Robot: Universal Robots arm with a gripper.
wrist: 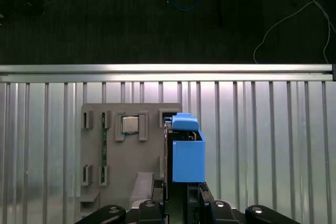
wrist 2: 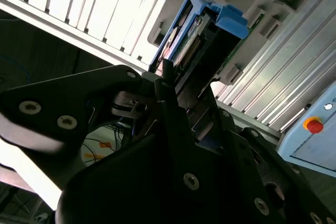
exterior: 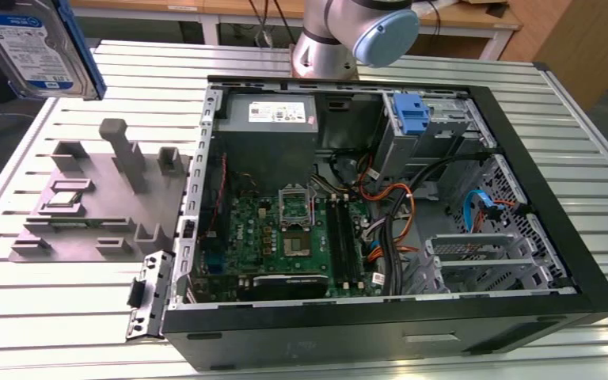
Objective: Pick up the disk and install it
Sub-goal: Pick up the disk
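disk (exterior: 32, 43) hangs in the air at the upper corner on the exterior view's left. its label side faces the camera, a blue carrier frame runs along its edge, and it is well clear of the bench (exterior: 72, 317). hand (wrist 2: 186, 80) is clamped on the disk. in the second wrist view the black fingers (wrist 2: 170, 108) grip one end, and the blue frame and connector edge stick out past them. in the first wrist view the disk is edge-on between the fingers, with the grey fixture tray (wrist: 126, 153) on the slatted bench behind it. a small square chip (wrist: 131, 125) sits in one tray pocket. the open pc case (exterior: 557, 237) lies on the bench on the exterior view's right of the tray, well apart from the disk. inside it are a motherboard (exterior: 283, 237), a grey power supply (exterior: 270, 115), a blue bracket (exterior: 412, 115) and a metal drive cage (exterior: 484, 261). the arm base (exterior: 331, 47) stands behind the case.
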